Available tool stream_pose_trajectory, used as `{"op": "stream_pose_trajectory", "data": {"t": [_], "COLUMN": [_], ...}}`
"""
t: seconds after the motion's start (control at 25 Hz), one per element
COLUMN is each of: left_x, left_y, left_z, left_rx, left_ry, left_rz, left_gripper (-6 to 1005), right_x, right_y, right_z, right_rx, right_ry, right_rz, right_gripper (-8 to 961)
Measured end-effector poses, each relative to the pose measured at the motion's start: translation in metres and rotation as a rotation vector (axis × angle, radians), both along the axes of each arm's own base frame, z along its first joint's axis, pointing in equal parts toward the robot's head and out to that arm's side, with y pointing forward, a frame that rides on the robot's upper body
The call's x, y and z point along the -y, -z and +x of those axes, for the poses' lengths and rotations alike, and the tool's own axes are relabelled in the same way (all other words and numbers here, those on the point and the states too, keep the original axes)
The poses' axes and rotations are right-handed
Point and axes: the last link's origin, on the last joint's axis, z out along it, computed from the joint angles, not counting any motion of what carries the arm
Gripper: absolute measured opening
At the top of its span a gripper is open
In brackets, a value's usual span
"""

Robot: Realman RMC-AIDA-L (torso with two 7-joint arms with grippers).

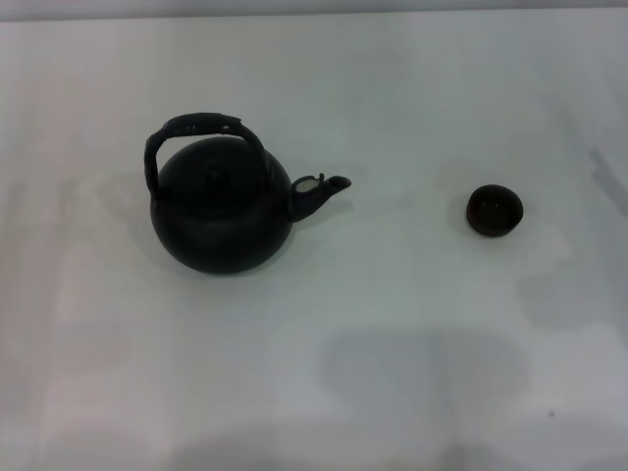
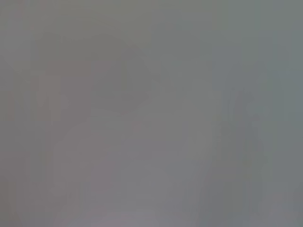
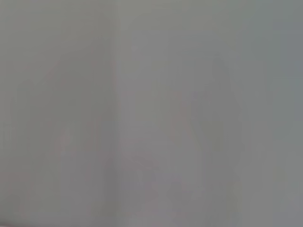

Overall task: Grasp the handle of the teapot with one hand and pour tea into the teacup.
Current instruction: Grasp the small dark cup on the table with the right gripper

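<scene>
In the head view, the teapot (image 1: 222, 211) stands upright on the white table (image 1: 392, 334), left of centre. Its spout (image 1: 324, 190) points toward the robot's right, straight at the teacup (image 1: 494, 210), which sits well apart on that side. The handle (image 1: 196, 137) arches over the lid, running crosswise in line with the spout. No gripper appears here.

The left wrist view shows only a blank grey blur.

The right wrist view is the same, so neither gripper's state can be told.
</scene>
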Motion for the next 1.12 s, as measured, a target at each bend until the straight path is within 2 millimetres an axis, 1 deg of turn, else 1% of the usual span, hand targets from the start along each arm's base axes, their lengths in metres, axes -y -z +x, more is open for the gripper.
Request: {"op": "stream_pose_trajectory", "data": {"t": [0.36,0.76,0.96,1.12], "left_x": [-0.002,0.0,0.001,0.0], "left_y": [0.005,0.005,0.006,0.006], "left_z": [0.004,0.005,0.005,0.005], "left_rx": [-0.021,-0.018,-0.017,-0.018], "left_ry": [0.032,0.032,0.032,0.036], "left_rz": [-0.043,-0.042,-0.041,-0.045], "left_gripper": [578,577,577,577], "right_x": [0.001,0.005,0.008,0.01], "right_y": [0.001,0.001,0.003,0.005], "right_z": [0.0,0.002,0.002,-0.002], "right_rx": [0.004,-0.003,-0.011,-0.008], "right_ry": [0.0,0.001,-0.004,-0.043], "right_rz": [-0.011,-0.014,-0.037,-0.082], "right_gripper": [842,843,843,843]}}
